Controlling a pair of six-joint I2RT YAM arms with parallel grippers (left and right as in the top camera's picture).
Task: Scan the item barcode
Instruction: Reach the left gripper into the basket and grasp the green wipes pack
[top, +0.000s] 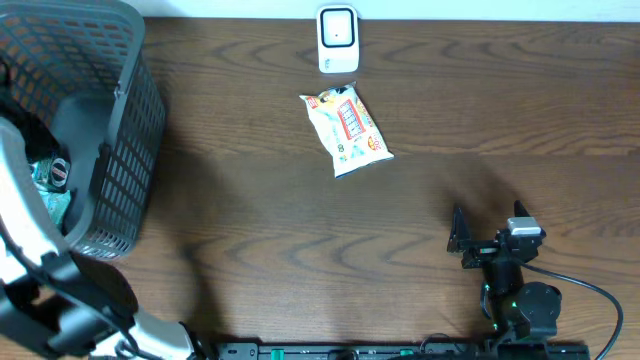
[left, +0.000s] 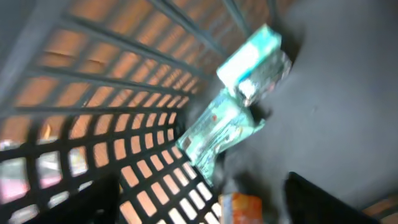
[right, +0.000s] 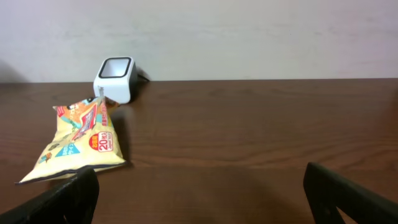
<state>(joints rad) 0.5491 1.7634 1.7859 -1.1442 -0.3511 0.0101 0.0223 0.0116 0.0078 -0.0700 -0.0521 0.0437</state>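
Note:
A white barcode scanner (top: 337, 40) stands at the table's far edge, and a yellow snack bag (top: 346, 130) lies flat just in front of it. Both also show in the right wrist view, the scanner (right: 114, 78) at the back and the bag (right: 79, 140) on the left. My left gripper (left: 208, 202) is down inside the grey mesh basket (top: 120, 150), open, its dark fingers (left: 93, 199) wide apart. Blurred teal packets (left: 230, 124) lie ahead of it, and an orange packet (left: 245, 208) sits low between the fingers, not touching them. My right gripper (top: 488, 222) rests open and holds nothing.
The basket fills the table's left end, and my left arm (top: 20, 200) reaches into it from the front. Its mesh wall (left: 124, 124) is close on the left gripper's left side. Bare wood lies between the right gripper (right: 205, 199) and the snack bag.

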